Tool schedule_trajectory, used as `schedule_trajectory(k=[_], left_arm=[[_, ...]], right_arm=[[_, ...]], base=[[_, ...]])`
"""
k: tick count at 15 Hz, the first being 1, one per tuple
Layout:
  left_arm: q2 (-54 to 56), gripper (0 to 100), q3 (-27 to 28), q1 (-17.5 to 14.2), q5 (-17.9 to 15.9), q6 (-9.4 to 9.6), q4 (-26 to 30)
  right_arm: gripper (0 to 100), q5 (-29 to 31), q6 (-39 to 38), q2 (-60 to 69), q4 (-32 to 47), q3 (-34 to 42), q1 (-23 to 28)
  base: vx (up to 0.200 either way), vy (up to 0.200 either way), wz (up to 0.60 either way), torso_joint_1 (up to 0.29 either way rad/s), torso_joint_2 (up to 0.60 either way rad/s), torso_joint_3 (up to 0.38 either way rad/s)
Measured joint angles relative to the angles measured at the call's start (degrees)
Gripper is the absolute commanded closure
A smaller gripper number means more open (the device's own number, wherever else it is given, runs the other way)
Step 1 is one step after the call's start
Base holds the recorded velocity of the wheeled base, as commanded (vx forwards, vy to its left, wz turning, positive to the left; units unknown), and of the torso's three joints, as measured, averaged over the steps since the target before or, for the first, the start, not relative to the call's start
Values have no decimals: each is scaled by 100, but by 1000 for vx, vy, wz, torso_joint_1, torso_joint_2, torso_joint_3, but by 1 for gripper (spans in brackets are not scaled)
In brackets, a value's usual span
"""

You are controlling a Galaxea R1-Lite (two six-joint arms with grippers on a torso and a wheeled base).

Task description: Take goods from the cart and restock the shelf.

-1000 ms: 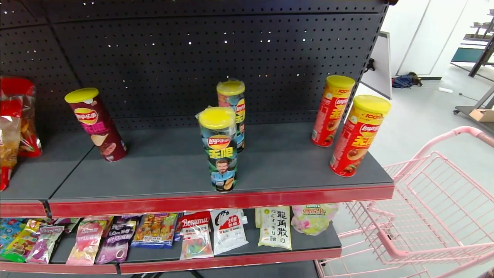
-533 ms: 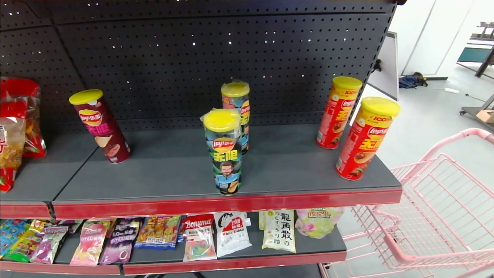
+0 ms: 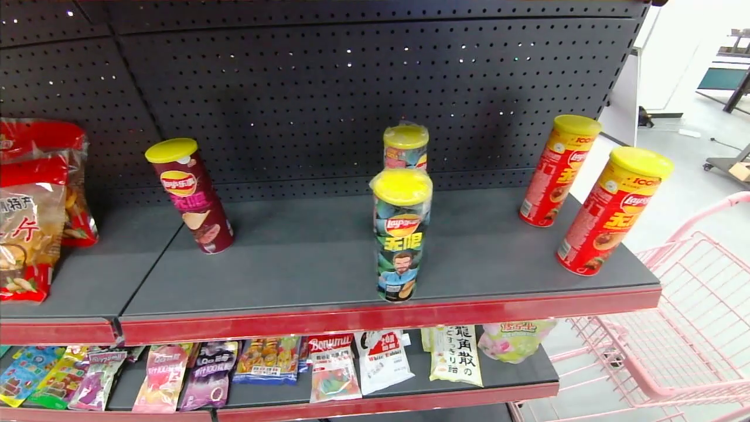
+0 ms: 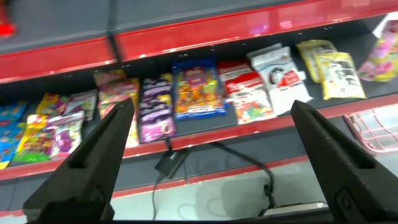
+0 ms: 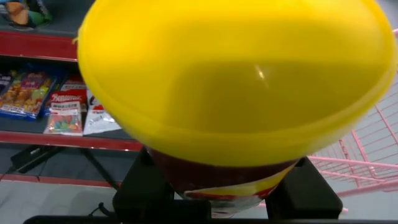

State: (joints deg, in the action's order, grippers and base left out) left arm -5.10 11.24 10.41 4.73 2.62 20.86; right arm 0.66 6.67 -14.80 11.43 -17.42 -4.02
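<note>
While the head camera has panned left along the shelf (image 3: 304, 252), right pincer (image 5: 224, 194) clamps a yellow-lidded can (image 5: 230, 81), left pincer (image 4: 212, 107) released; placement likely next.

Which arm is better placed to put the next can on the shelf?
Right: the right gripper holds a yellow-lidded can between its fingers, while the left gripper is open and empty.

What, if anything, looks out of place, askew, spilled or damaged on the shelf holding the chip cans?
Nothing is spilled or damaged. One mild oddity: the front blue can stands right at the red front lip of the shelf, further forward than the maroon can and the red cans.
</note>
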Motion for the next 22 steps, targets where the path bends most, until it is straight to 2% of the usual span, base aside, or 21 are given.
schedule_trajectory(k=[3, 18, 22], left_arm=[[0, 0, -2, -5, 5, 0, -1], [0, 0, 0, -5, -16, -27, -1], [0, 0, 0, -7, -27, -13, -6]], right_arm=[[100, 5, 6, 52, 6, 1, -7], [100, 5, 17, 183, 16, 117, -7], [100, 7, 17, 188, 13, 174, -9]], base=[[0, 200, 0, 2, -2, 2], [0, 0, 0, 0, 0, 0], [0, 200, 0, -2, 2, 2]])
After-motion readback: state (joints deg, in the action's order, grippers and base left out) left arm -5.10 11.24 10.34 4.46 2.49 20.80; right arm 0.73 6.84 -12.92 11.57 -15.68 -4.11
